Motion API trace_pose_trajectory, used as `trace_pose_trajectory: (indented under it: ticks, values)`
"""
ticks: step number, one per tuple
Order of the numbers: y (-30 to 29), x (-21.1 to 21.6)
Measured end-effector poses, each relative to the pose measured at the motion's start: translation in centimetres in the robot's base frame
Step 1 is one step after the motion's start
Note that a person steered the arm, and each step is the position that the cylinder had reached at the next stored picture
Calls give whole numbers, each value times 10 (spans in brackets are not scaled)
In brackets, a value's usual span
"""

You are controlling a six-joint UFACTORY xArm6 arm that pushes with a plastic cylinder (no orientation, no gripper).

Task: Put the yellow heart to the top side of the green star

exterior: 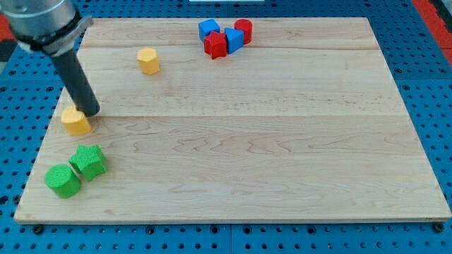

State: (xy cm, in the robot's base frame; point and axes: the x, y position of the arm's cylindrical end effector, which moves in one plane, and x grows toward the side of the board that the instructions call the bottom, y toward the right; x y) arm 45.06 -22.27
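The yellow heart (75, 121) lies near the board's left edge. My tip (92, 112) touches its upper right side; the dark rod slants up to the view's top left. The green star (89, 161) lies just below the heart, toward the view's bottom, with a small gap between them. A green cylinder (63, 180) touches the star at its lower left.
A yellow hexagonal block (149, 61) lies at the upper left. A cluster of two blue blocks (209, 29) (234, 39), a red block (215, 44) and a red cylinder (244, 30) sits at the top centre. The wooden board (282, 141) is ringed by a blue pegboard.
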Motion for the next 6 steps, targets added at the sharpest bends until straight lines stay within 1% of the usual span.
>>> trace_pose_trajectory:
  ticks: [1,2,3,4,5,6]
  values:
    - [9,-50]
    - [-32,-46]
    - [-60,-13]
    - [-51,17]
    - [-25,5]
    - [-19,-23]
